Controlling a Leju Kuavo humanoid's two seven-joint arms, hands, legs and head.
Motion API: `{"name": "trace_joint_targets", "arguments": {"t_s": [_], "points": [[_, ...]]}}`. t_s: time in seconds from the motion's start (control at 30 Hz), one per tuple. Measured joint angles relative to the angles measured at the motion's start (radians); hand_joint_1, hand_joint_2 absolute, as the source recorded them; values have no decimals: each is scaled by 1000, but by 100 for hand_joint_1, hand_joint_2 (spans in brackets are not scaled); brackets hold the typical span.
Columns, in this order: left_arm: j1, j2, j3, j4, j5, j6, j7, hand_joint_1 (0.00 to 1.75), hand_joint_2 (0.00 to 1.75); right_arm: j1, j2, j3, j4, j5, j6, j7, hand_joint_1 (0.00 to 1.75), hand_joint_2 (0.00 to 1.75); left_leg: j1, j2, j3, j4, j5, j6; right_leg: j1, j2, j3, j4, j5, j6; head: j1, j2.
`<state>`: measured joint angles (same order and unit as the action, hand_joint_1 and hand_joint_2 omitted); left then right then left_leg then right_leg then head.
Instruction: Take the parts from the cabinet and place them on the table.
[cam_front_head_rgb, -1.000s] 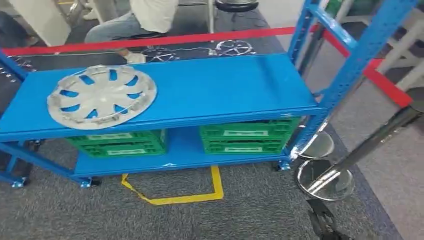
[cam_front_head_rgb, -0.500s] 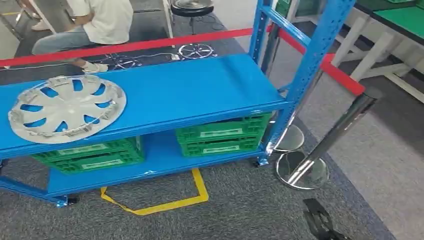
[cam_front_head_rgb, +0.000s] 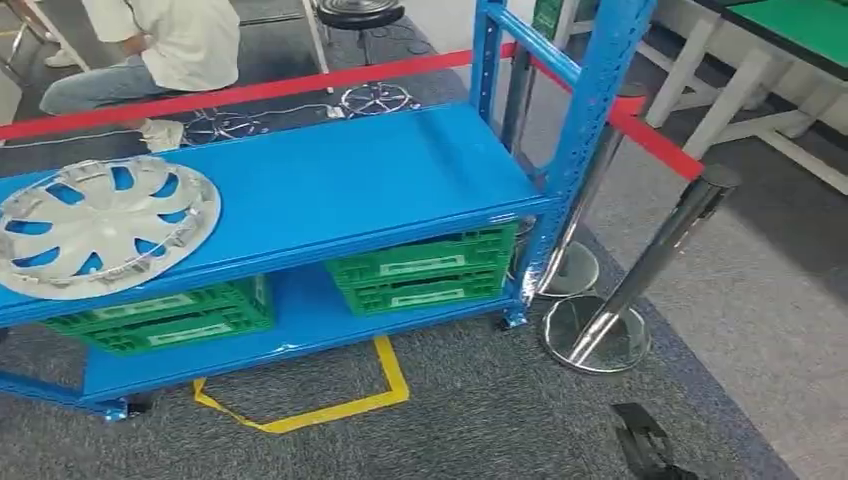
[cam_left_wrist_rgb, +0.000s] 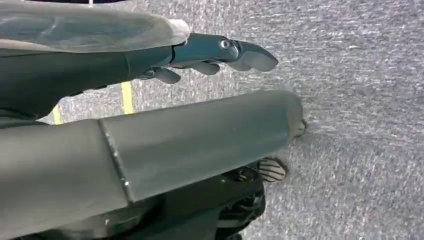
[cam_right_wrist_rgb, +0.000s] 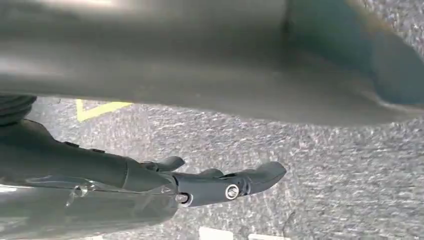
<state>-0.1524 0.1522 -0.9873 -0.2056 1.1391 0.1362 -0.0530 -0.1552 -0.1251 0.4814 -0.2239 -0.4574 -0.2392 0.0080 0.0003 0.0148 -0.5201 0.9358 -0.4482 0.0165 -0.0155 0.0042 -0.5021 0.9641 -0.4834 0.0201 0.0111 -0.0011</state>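
Blue cabinet shelf (cam_front_head_rgb: 350, 190) carries the hubcap (cam_front_head_rgb: 100, 225) — left robot hand (cam_left_wrist_rgb: 215, 52) and right robot hand (cam_right_wrist_rgb: 220, 187) hang with fingers apart, holding nothing; square up to the hubcap before reaching.

No text can be read anywhere. The green crates (cam_front_head_rgb: 420, 270) on the lower shelf (cam_front_head_rgb: 300, 335) of the blue cabinet (cam_front_head_rgb: 330, 190) carry pale rectangular labels (cam_front_head_rgb: 422, 266) on their front faces, two on the right stack and two on the left stack (cam_front_head_rgb: 165, 315), but whatever is printed on them is too small and blurred to make out; they may hold lettering.
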Motion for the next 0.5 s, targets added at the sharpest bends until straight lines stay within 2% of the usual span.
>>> {"name": "trace_joint_targets", "arguments": {"t_s": [0.13, 0.23, 0.27, 0.5], "points": [[-1, 0, 0, 0, -1, 0, -9, 0, 175, 0, 0, 1, 0, -3, 0, 5, 0, 175, 1, 0, 4, -9, 4, -8, 2, 0, 1, 0, -2, -12, -12, 0], [-1, -1, 0, 0, -1, 2, -10, 0, 175, 0, 0, 3, 0, -5, 0, 5, 0, 175, 4, 0, 4, -13, 6, -27, 4, -1, 0, 0, -2, -14, -13, 0], [0, -1, 0, 0, -1, 2, -10, 0, 175, 0, 0, 4, 0, -5, 0, 5, 0, 175, 5, 0, 4, -13, 5, -29, 5, -1, 0, 0, -1, -14, -13, 0], [-1, -2, 0, 0, -2, 2, -10, 0, 175, 0, 0, 9, 0, -5, 0, 4, 0, 175, 5, 0, 4, -12, 5, -32, 5, 0, 1, -1, -1, -15, -12, 0]]}}
